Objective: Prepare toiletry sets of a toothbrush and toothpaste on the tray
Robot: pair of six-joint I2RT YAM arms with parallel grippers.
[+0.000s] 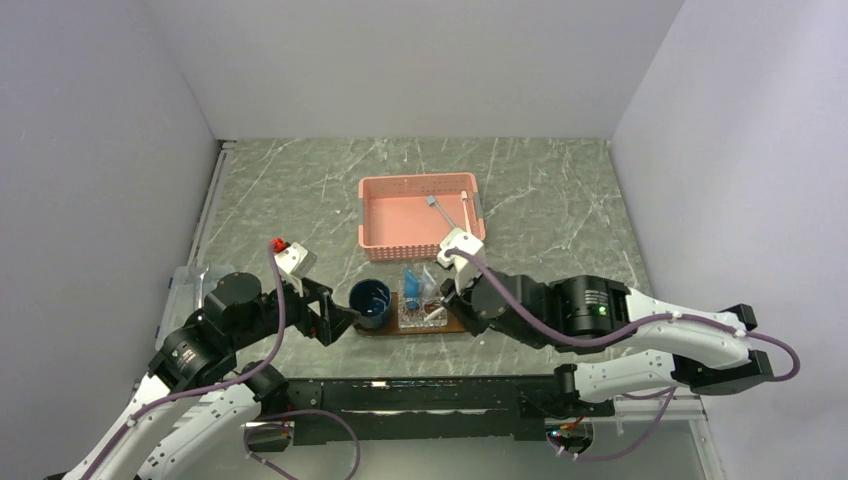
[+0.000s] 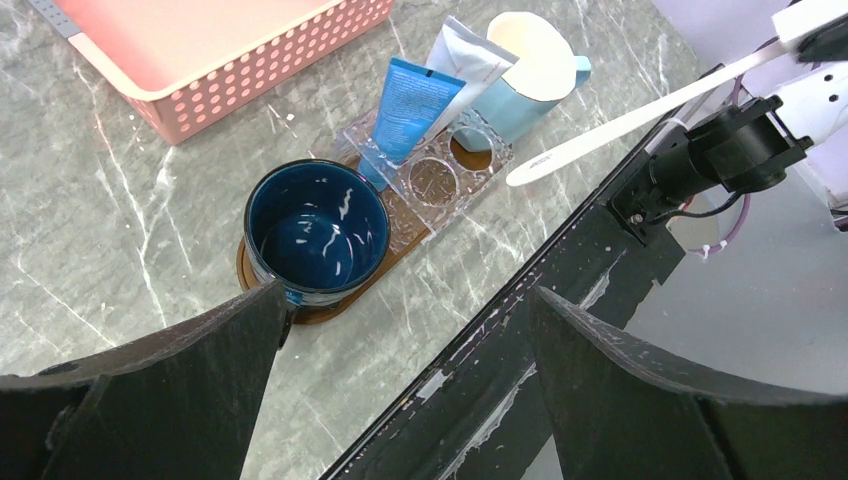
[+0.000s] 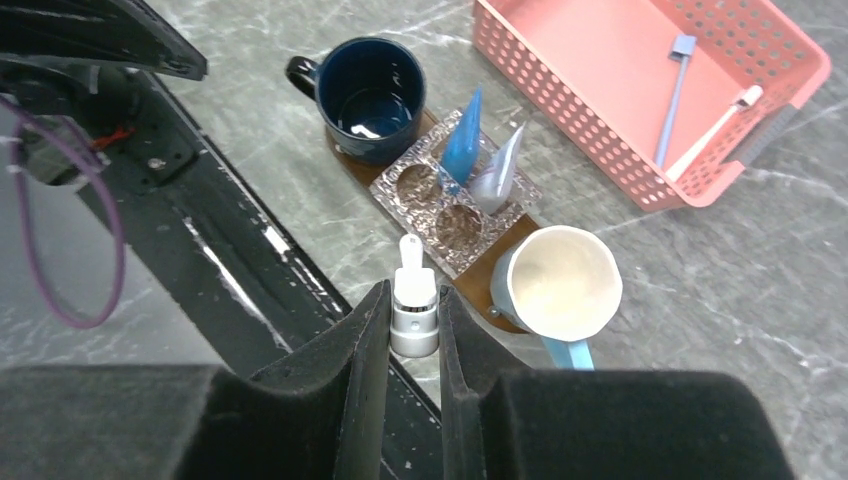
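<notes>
My right gripper (image 3: 414,292) is shut on a white toothbrush (image 3: 413,300), seen end-on, pointing down over the near edge of the clear dish (image 3: 440,205). In the left wrist view this toothbrush (image 2: 640,110) slants towards the dish. The dish lies on the dark-brown tray (image 3: 482,288) and holds a blue toothpaste tube (image 3: 462,145) and a grey tube (image 3: 500,170). A dark-blue mug (image 3: 370,95) and a light-blue mug (image 3: 555,285) stand at the tray's two ends. My left gripper (image 2: 405,300) is open and empty, just beside the dark-blue mug (image 2: 315,230).
A pink perforated basket (image 1: 372,215) sits behind the tray and holds two more toothbrushes (image 3: 675,90) (image 3: 715,125). The black base rail (image 1: 420,395) runs along the near table edge, close to the tray. White walls enclose the table.
</notes>
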